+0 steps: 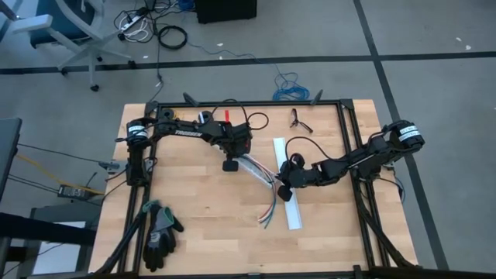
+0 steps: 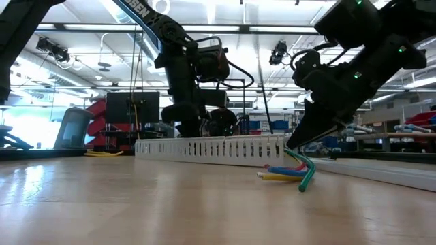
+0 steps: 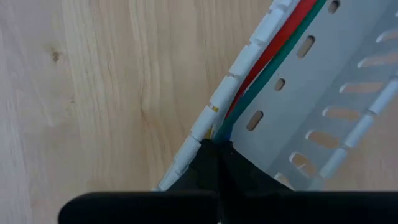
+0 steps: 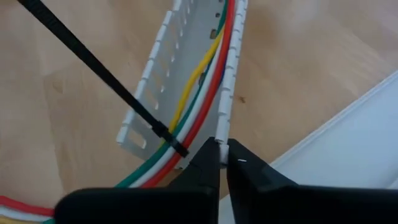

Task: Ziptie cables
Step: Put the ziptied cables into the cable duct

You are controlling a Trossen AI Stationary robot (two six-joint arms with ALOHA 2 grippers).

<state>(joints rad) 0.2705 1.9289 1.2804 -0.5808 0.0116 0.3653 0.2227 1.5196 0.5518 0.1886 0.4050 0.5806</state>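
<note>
Lying in a white slotted plastic duct [image 1: 254,168] near the table's [image 1: 201,232] centre, the cables [image 1: 269,211] fan out past its 5 o'clock end, thin and glossy: red, green, white and yellow. A thin black ziptie [image 4: 93,62] crosses them at that end. The right gripper [image 4: 222,163] has its fingers closed on the duct's toothed wall. The left gripper [image 3: 216,163], fingers closed, is at the cables inside the other end at 10 o'clock. White lettering on the left arm reads TROSSEN. A flat white strip [image 1: 288,190] lies beside; black gloves [image 1: 159,232] sit at 7 o'clock on the pale wood.
</note>
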